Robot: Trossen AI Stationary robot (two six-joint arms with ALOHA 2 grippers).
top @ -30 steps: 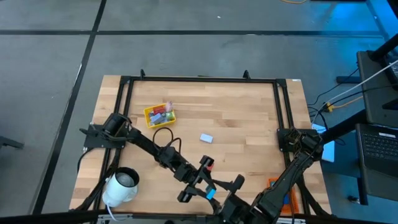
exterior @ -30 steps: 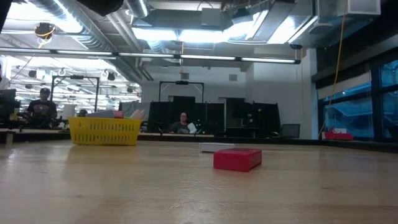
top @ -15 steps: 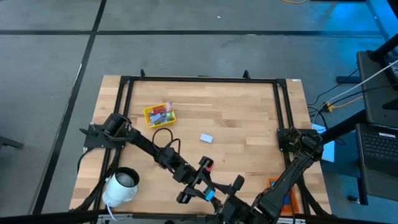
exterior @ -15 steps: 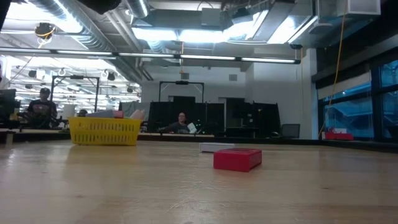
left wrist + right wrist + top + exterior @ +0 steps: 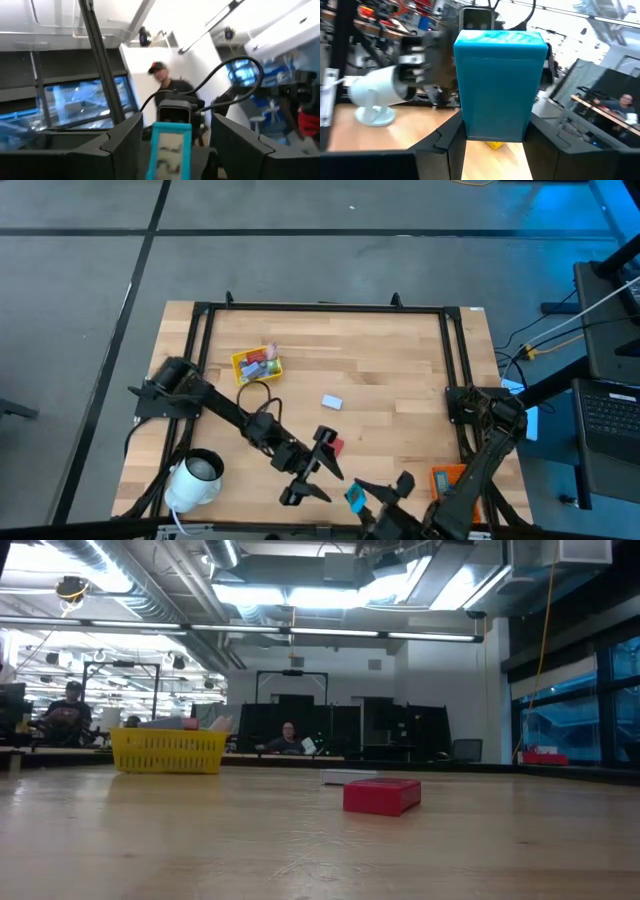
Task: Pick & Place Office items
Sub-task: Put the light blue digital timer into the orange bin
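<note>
The office item in play is a teal block (image 5: 497, 85), also seen in the high view (image 5: 355, 498) above the table's near edge, with my right gripper (image 5: 360, 495) shut on it. My left gripper (image 5: 332, 483) stands open just left of it, its fingers (image 5: 120, 145) apart from the block (image 5: 170, 150). A red piece (image 5: 333, 445) and a light blue piece (image 5: 332, 402) lie flat on the table. A yellow tray (image 5: 257, 364) at the far left holds several pieces. My right gripper pinches the teal block's lower part (image 5: 495, 131) between its two fingers (image 5: 449, 145), one on each side face. The fingers reach in level from the table's right. The block stands upright above the fingers, lifted clear of the table.
A white roll (image 5: 195, 478) stands at the near left corner. An orange tray (image 5: 450, 480) sits at the near right. A black frame (image 5: 320, 307) runs along the table's edges. People sit in the room beyond the table (image 5: 290, 737).
My left gripper has opened and let go of the teal block, rising a little. My right gripper has carried the block toward the table's right edge, away from the left fingers, with the block still clear of the table.
</note>
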